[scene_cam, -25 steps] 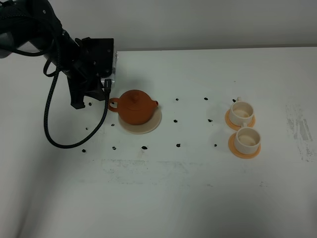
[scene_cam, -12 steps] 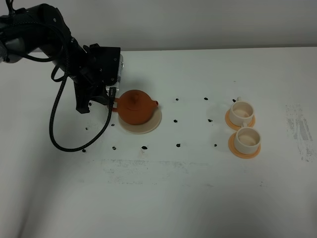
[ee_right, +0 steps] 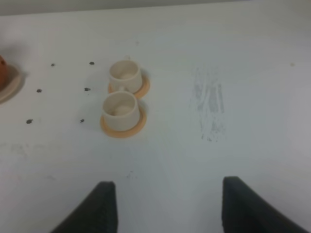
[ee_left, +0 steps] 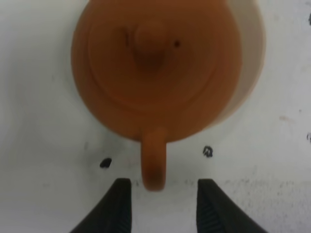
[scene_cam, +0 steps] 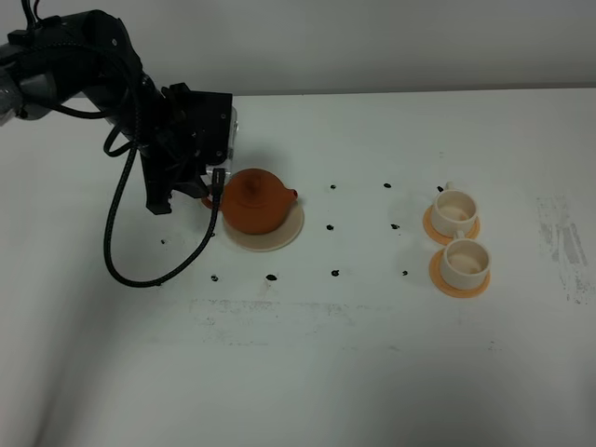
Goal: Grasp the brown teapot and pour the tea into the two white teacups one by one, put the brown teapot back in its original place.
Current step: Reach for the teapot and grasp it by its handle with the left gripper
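The brown teapot stands on its cream saucer, the original place, left of centre, with its loop handle toward my left arm. My left gripper is open right at that handle. In the left wrist view the teapot fills the frame, the handle's end lies between the gripper's dark fingertips, and gaps show on both sides. The two white teacups sit on orange coasters at the right, and appear again in the right wrist view. My right gripper is open over bare table.
Small black marks dot the white table between teapot and cups. A grey scuffed patch lies near the right edge. A black cable loops down from my left arm onto the table.
My left arm has moved right toward the teapot, bringing the open gripper down toward the handle. Teapot and cups have not moved.
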You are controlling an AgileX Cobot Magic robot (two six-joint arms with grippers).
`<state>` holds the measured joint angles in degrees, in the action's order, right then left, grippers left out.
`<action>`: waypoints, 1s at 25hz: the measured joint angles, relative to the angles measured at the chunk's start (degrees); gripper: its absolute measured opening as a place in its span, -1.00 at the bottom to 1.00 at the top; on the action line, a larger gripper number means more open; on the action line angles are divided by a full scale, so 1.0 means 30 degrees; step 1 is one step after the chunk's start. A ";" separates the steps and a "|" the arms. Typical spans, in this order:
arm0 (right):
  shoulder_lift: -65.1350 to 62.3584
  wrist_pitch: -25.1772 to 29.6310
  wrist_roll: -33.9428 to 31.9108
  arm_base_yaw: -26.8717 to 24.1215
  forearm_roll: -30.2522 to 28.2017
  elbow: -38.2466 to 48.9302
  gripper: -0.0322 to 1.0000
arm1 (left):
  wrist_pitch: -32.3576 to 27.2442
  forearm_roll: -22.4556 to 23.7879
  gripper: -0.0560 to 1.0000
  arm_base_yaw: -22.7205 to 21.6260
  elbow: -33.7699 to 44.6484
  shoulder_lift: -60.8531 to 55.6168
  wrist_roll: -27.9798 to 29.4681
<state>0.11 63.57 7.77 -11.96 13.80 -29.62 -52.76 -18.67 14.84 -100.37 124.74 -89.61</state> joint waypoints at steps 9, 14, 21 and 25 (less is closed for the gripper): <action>0.0000 0.0000 0.0000 0.0000 0.0000 0.0000 -0.04 | 0.0261 0.0867 -0.31 0.0341 0.0000 0.0000 0.1132; 0.0000 0.0000 0.0000 0.0000 0.0000 0.0000 -0.04 | 0.0300 0.0905 -0.31 0.0395 0.0000 0.0181 0.1283; 0.0000 0.0000 0.0000 0.0000 0.0000 0.0000 -0.04 | 0.0753 0.0905 -0.31 0.0536 -0.0016 0.0628 0.1283; 0.0000 0.0000 0.0000 0.0000 0.0000 0.0000 -0.04 | 0.0753 0.0905 -0.31 0.0536 -0.0037 0.0695 0.1283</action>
<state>0.11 63.57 7.77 -11.96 13.80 -29.62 -50.51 -15.96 16.44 -100.48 126.83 -85.76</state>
